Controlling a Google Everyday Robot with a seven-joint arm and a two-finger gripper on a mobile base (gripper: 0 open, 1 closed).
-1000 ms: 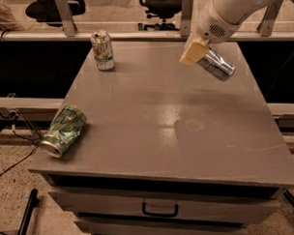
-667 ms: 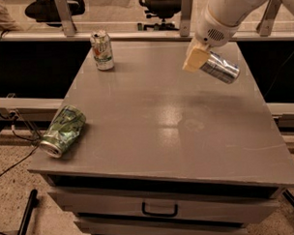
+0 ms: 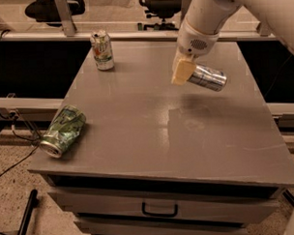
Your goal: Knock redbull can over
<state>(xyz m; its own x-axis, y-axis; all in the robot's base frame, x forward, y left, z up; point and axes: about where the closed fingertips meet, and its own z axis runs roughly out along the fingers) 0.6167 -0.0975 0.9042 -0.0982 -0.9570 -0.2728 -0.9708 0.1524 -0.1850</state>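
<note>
The redbull can (image 3: pixel 209 77), slim and silver, is tipped on its side with its top pointing right, over the far right part of the grey table (image 3: pixel 152 138). My gripper (image 3: pixel 188 77) hangs from the white arm at the top right and is shut on the can's left end. One cream-coloured finger (image 3: pixel 182 72) shows in front of the can; the other is hidden behind it. The can seems to be held a little above the tabletop, with a dim shadow below it.
A white-and-green can (image 3: pixel 102 50) stands upright at the table's far left corner. A dented green-patterned can (image 3: pixel 63 131) lies on its side at the left edge near the front. Drawers sit under the tabletop. Office chairs and a rail stand behind the table.
The gripper and the tipped can have moved together a little left and down, nearer the tabletop. The two other cans have not moved.
</note>
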